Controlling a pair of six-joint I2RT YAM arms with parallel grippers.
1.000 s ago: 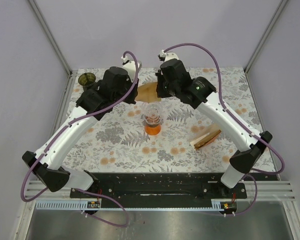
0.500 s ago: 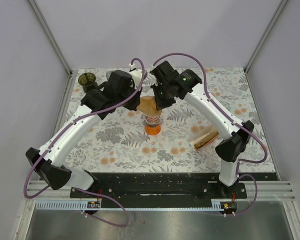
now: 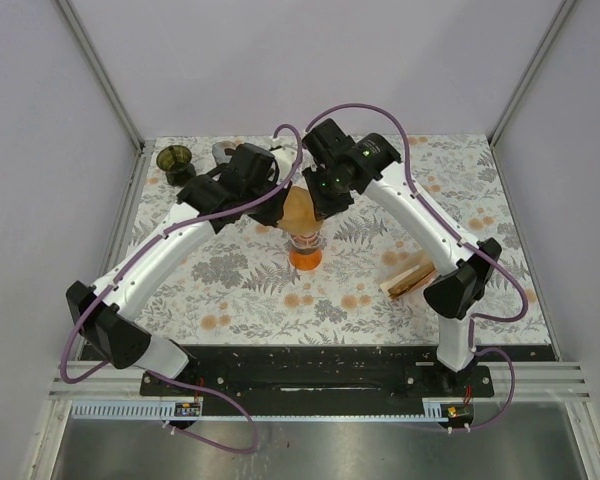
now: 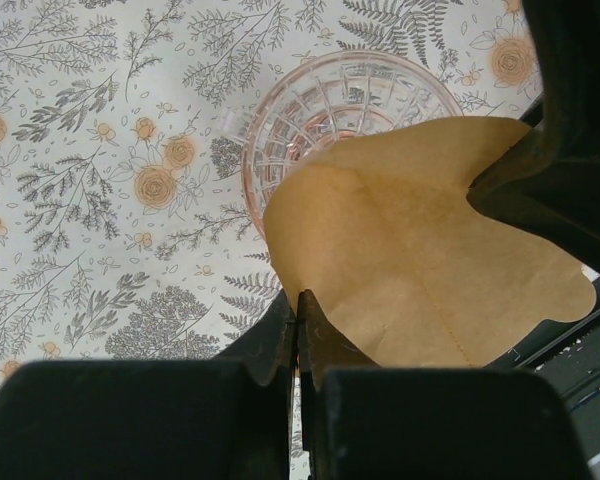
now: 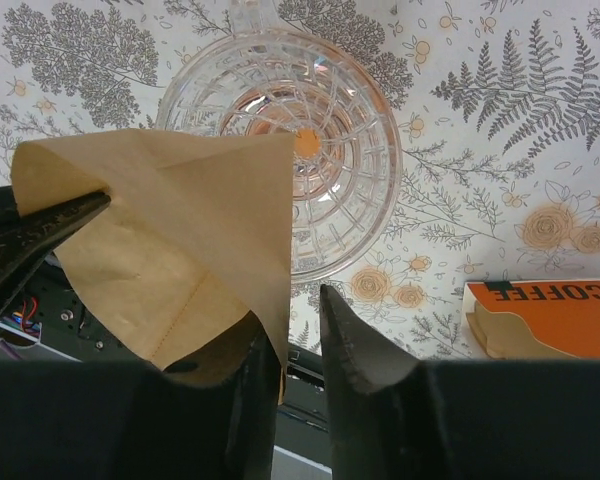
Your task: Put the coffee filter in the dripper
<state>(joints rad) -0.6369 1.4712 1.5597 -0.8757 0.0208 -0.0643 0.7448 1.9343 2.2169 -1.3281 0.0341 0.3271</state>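
The brown paper coffee filter (image 3: 298,208) hangs just above the clear glass dripper (image 3: 306,240), which stands on an orange base mid-table. My left gripper (image 3: 280,203) is shut on the filter's edge; in the left wrist view its jaws (image 4: 302,300) pinch the filter (image 4: 420,260) over the dripper (image 4: 330,110). My right gripper (image 3: 320,203) is at the filter's other side. In the right wrist view its jaws (image 5: 300,300) stand a little apart, with the filter (image 5: 180,220) lying over the left finger and the dripper (image 5: 330,150) below.
An orange and tan coffee filter box (image 3: 412,275) lies to the right of the dripper, also in the right wrist view (image 5: 550,315). A dark cup (image 3: 174,158) stands at the back left corner. The floral tablecloth (image 3: 240,290) covers the table.
Both grippers have lowered the filter to just above the dripper, and have drawn closer together.
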